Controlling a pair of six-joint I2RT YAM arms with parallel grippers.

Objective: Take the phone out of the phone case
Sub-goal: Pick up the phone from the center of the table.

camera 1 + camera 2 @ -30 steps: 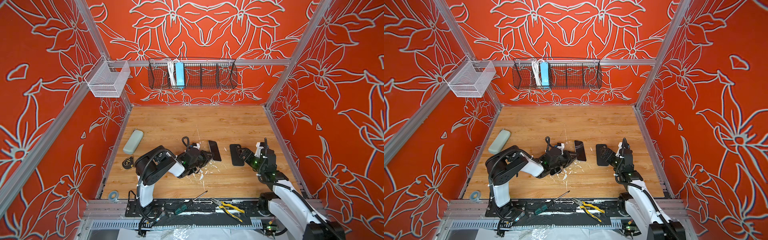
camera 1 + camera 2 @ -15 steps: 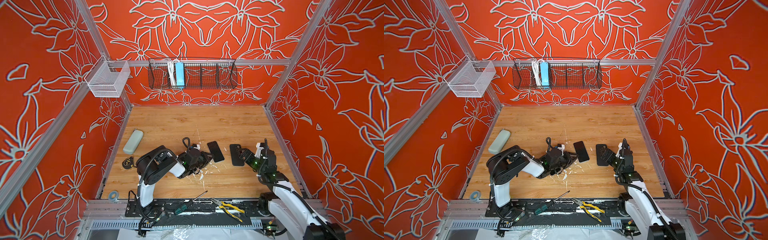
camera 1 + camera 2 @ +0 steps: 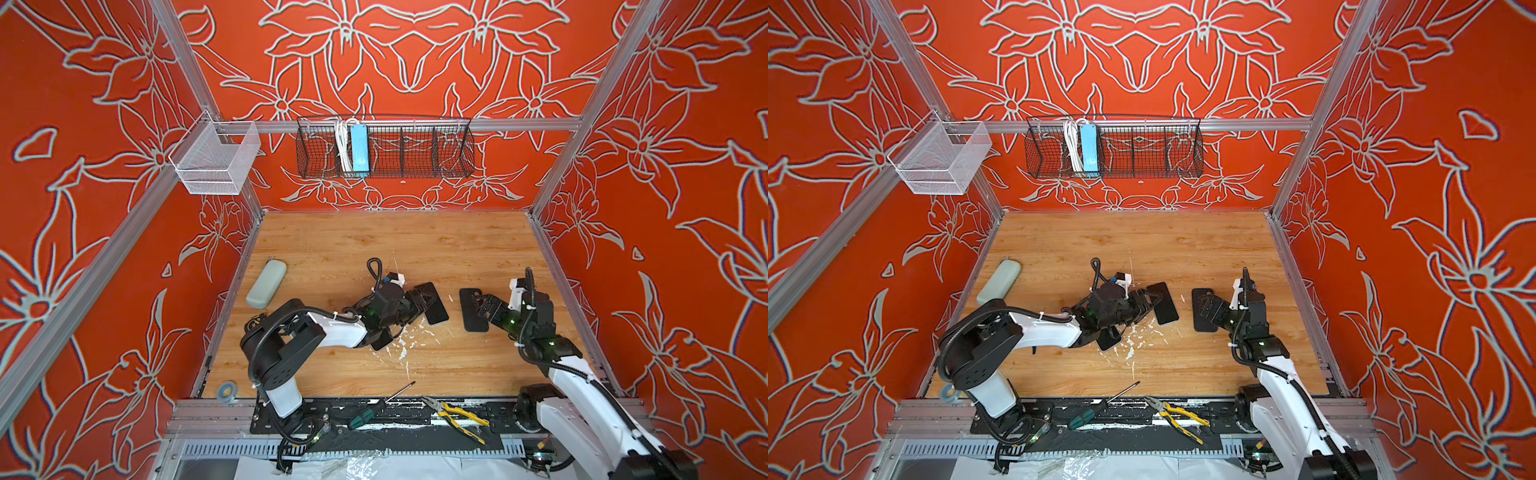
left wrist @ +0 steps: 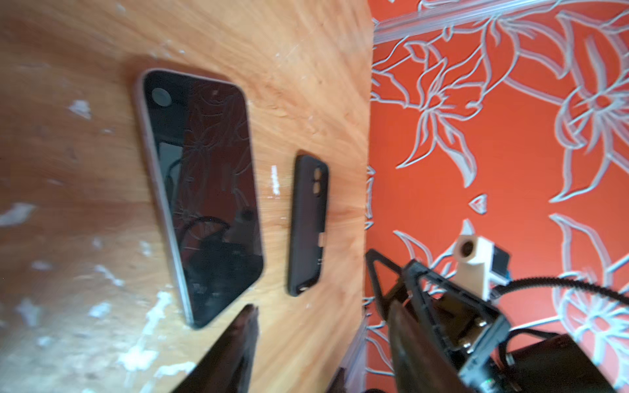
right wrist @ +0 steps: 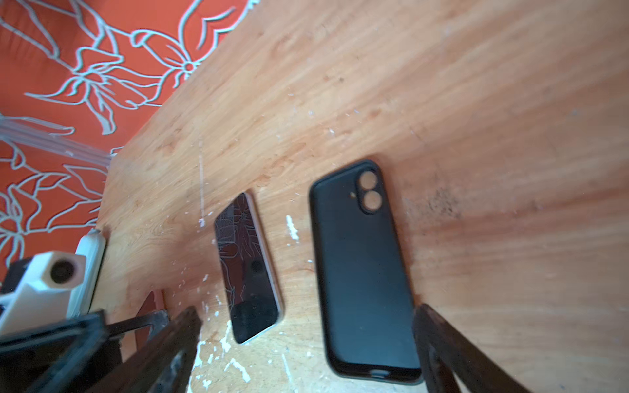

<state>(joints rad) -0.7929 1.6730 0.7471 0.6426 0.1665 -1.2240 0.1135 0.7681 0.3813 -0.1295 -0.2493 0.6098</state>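
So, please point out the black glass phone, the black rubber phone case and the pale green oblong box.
black glass phone (image 5: 246, 268), right wrist view, screen middle.
black rubber phone case (image 5: 362, 272), right wrist view, flat middle.
pale green oblong box (image 3: 266, 284), in a top view, top middle.

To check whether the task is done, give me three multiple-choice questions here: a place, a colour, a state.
1. Where is the phone? A on the table, beside the case; B inside it; C held in the air.
2. What colour is the case? A white; B black; C blue.
3. The left gripper has its jaws: A shut on the phone; B shut on the case; C open, empty.
A, wood shows between them; B, it is dark all over; C, the jaws stand apart with nothing between.
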